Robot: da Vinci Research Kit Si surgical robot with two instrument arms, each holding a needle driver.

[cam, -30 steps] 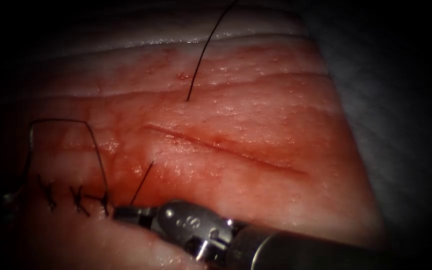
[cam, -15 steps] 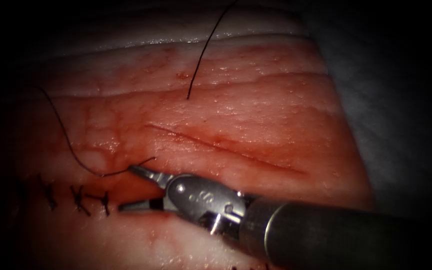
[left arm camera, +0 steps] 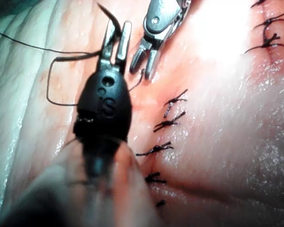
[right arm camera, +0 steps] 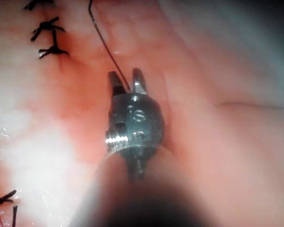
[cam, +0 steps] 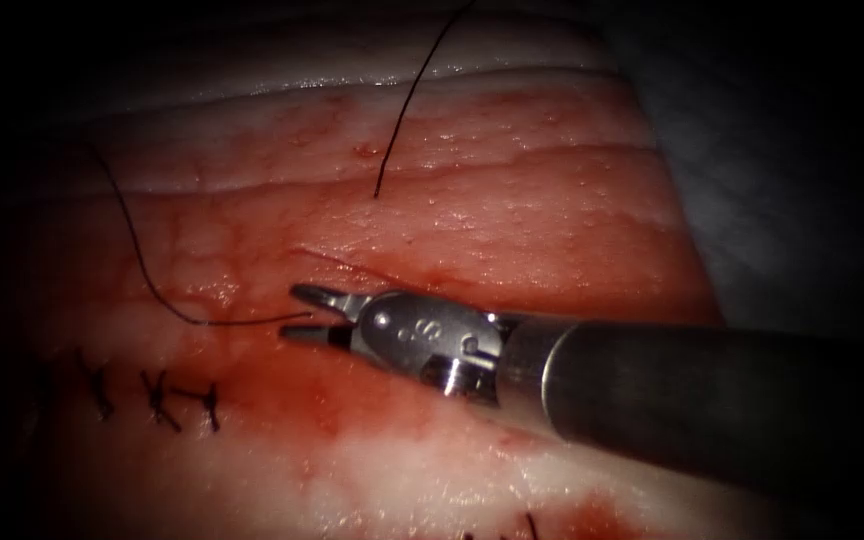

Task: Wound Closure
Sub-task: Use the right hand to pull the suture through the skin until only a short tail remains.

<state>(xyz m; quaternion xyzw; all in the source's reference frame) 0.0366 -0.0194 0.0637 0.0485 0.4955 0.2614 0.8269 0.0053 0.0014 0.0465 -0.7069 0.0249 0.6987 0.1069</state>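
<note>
Fingers of the right tool (cam: 302, 312) stand slightly spread, one above the other, with the thread, where it comes out of the tissue (cam: 152, 285), lying in the gap between them; whether either finger touches it I cannot tell. That thread is thin and dark, running from the finger gap leftward, then curving up across the tissue (cam: 512, 210) on the left. In the left wrist view the left tool (left arm camera: 116, 33) has its fingers parted a little, with a dark curved piece, seemingly the needle (left arm camera: 109, 16), rising from between them at their tips, clear of the tissue; thread trails off beside it. The cut (cam: 432, 285) shows as a thin red line slanting across the tissue, the right tool lying over it. Three dark stitches (cam: 152, 395) sit below the thread. A second strand (cam: 407, 100) comes down onto the tissue above the cut.
</note>
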